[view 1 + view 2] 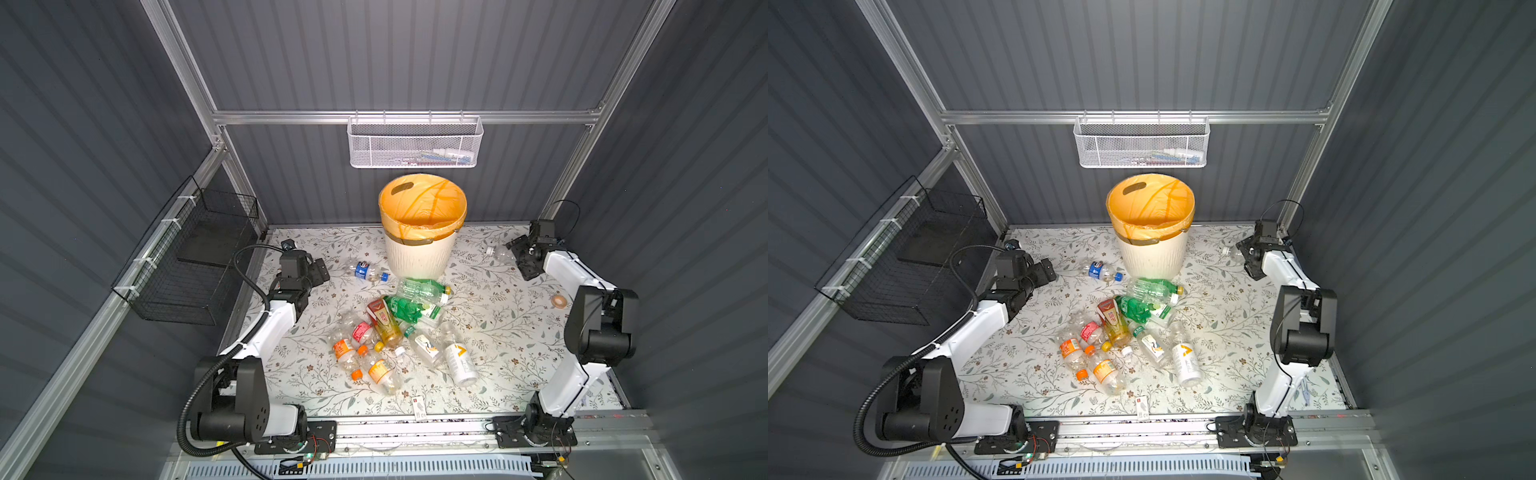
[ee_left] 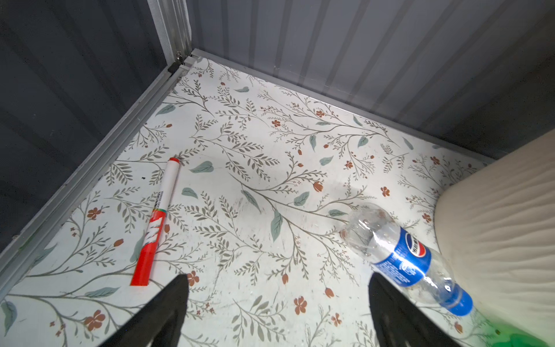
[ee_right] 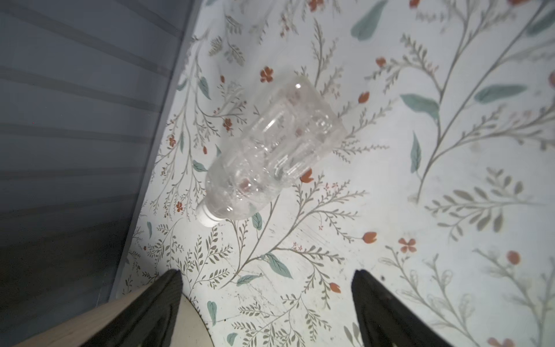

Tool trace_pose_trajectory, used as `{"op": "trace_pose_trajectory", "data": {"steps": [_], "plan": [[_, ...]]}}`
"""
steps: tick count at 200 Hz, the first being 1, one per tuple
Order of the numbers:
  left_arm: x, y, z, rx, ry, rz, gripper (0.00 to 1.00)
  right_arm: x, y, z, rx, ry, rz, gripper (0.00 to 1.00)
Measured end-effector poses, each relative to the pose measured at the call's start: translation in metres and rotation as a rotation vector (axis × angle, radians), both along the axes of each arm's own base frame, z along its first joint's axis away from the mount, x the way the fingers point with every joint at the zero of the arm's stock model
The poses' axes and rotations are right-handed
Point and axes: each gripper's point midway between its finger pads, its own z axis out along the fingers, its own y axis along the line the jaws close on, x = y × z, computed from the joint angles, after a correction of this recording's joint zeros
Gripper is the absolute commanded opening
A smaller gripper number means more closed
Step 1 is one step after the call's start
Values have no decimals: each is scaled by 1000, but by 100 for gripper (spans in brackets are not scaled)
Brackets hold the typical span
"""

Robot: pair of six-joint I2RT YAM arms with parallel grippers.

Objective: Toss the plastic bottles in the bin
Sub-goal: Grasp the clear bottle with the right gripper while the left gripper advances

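Looking down in both top views, the job seems barely begun. The bin point(image 1: 415, 257) stands at the far middle of the worktop point(image 1: 498, 332), and I see no bottle inside its orange bag point(image 1: 422, 199). I count eleven plastic bottles point(image 1: 384, 328) lying outside it, though overlap makes that unsure. Nine are heaped in the middle, a blue-labelled bottle point(image 1: 368, 271) lies just left of the bin's foot, and a clear bottle point(image 1: 496, 251) lies alone at the far right. There are also one tape roll point(image 1: 559, 301), one white card point(image 1: 419, 407), one white mesh basket point(image 1: 415, 141) and one black wire basket point(image 1: 187, 257). The left gripper point(image 1: 322, 272) hangs left of the blue-labelled bottle. The right gripper point(image 1: 519, 257) sits just right of the clear one.

From the left wrist, the left fingers point(image 2: 168, 309) are spread wide and grasp nothing. The blue-labelled bottle point(image 2: 402, 258) lies on its side just beside the bin point(image 2: 495, 240). One marker pen point(image 2: 157, 222) lies well apart and is not wanted. Next, I judge, this arm must shift toward the bin and straddle the bottle's waist without knocking the bin.

From the right wrist, the right fingers point(image 3: 162, 306) are likewise released and empty. The clear bottle point(image 3: 270, 150) lies ahead of them near the far wall point(image 3: 75, 120), with its white cap the end nearer them. That arm needs to advance and close gently across the body, which looks thin and crushable, then carry it over the rim.
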Motion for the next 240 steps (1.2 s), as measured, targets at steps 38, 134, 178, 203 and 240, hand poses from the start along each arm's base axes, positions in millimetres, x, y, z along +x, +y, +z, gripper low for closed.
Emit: {"op": "trace_pose_trajectory", "data": {"steps": [38, 134, 178, 203, 240], "plan": [[-7, -3, -7, -7, 43, -17, 94, 7, -6, -28, 106, 33, -119, 88], [-16, -5, -10, -17, 76, -27, 94, 50, -26, -52, 231, -49, -268, 88], [-15, -5, -9, -22, 86, -27, 94, 79, -36, -57, 259, -81, -289, 88], [-11, -6, -10, -24, 94, -29, 94, 94, -40, -64, 265, -79, -293, 84], [-6, -7, -15, -24, 115, -32, 94, 104, -43, -66, 262, -77, -281, 70]]}}
